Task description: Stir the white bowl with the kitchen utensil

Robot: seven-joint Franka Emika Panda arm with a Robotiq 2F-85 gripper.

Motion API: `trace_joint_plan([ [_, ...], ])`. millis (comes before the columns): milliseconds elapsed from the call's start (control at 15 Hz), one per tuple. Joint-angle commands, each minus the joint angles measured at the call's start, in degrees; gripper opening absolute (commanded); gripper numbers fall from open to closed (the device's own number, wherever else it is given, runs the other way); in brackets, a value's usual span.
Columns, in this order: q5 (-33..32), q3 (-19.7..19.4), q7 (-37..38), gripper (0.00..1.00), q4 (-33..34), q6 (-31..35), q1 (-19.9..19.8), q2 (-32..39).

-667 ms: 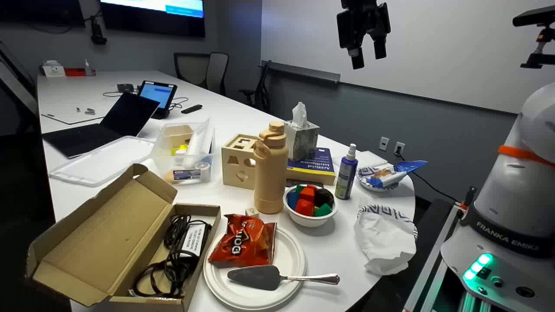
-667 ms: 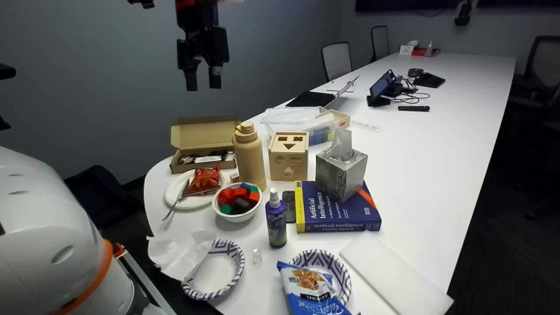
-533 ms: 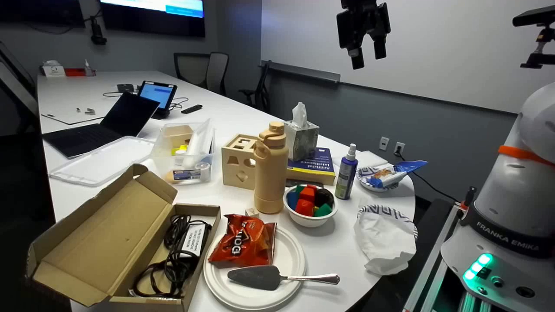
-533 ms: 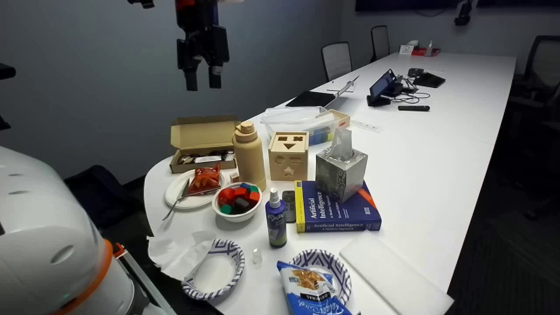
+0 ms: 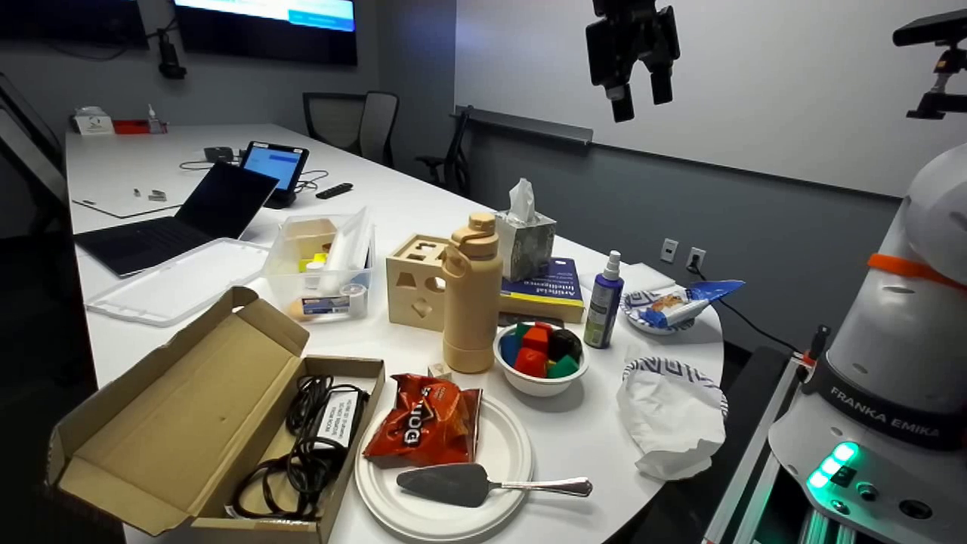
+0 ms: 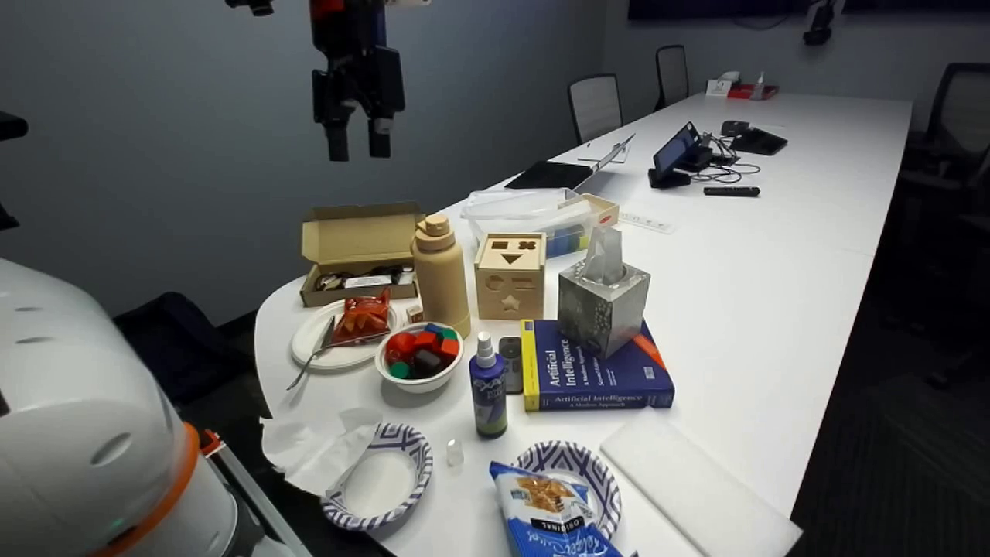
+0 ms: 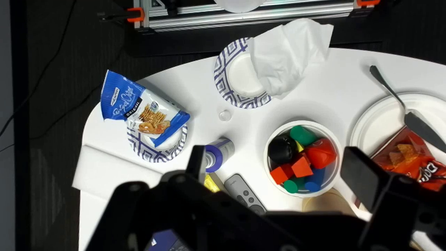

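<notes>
White and round, the bowl [image 5: 539, 384] is sitting on the counter [image 5: 576, 432], filled with coloured blocks [image 5: 531, 361], with the bottle [image 5: 472, 310] standing just beside it. The spatula [image 5: 472, 486] you are needing is lying on the plate [image 5: 505, 434], its blade [image 5: 452, 483] resting next to the chip bag [image 5: 427, 425] and its handle [image 5: 544, 486] sticking out past the plate's edge. Your claw [image 5: 642, 104] is hanging high above the counter, its fingers [image 5: 623, 108] standing wide apart with nothing between them.

You are probably facing the pickup first. The wrist view is showing the handle running at a slant to the line between the fingers, so consider turning the claw until it is closing squarely across. By aiming for the part of the handle beyond the plate, you are likely keeping clear of the chip bag. Slim, shiny metal may be slipping under an off-centre grip, so you are wanting a firm hold before lifting.

In the wrist view, the right edge is cutting off the plate, the chip bag and the end of the blade, while the claw itself is covering much of the lower part. You are not seeing clearly how high the handle is sitting, nor whether the blade is touching the chip bag.
</notes>
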Motion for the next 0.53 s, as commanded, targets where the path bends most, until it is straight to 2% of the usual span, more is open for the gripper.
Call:
trace_joint_plan([
  [0, 4.4, -1.9, -3.1, 1.0, -3.3, 4.5, 3.8, 2.6],
  [467, 20.9, 1.3, -13.0, 1.0, -14.4, 30.0, 13.1, 15.9],
])
